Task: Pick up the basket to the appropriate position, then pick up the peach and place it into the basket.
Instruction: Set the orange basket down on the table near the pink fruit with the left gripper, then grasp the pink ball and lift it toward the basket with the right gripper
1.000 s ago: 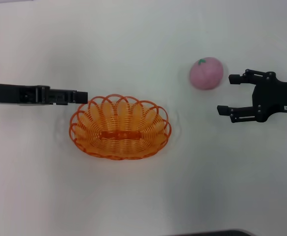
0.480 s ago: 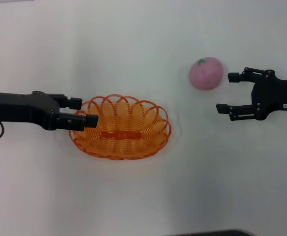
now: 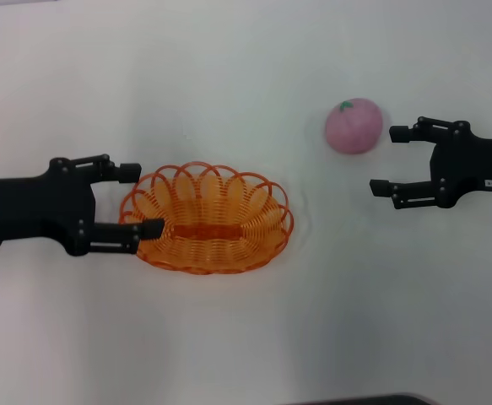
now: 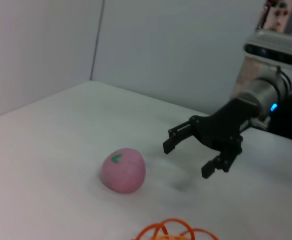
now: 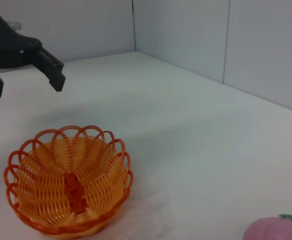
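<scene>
The orange wire basket [image 3: 206, 219] sits on the white table, left of centre. My left gripper [image 3: 140, 200] is open at the basket's left end, one finger overlapping the rim. In the right wrist view the left gripper [image 5: 25, 86] hangs above the far end of the basket [image 5: 68, 180], apart from it. The pink peach [image 3: 354, 125] lies at the far right. My right gripper [image 3: 387, 160] is open and empty just right of the peach, not touching it. The left wrist view shows the peach [image 4: 123, 170], the right gripper [image 4: 187, 161] and a bit of basket rim [image 4: 176, 231].
The white table [image 3: 246, 67] runs under everything, with grey walls behind it in the wrist views. A dark edge [image 3: 372, 399] shows at the table's near side.
My left gripper has turned from edge-on to flat with fingers spread wider, and its arm sits further down in the head view, over the basket's left end. The basket, peach and right gripper have not moved.
</scene>
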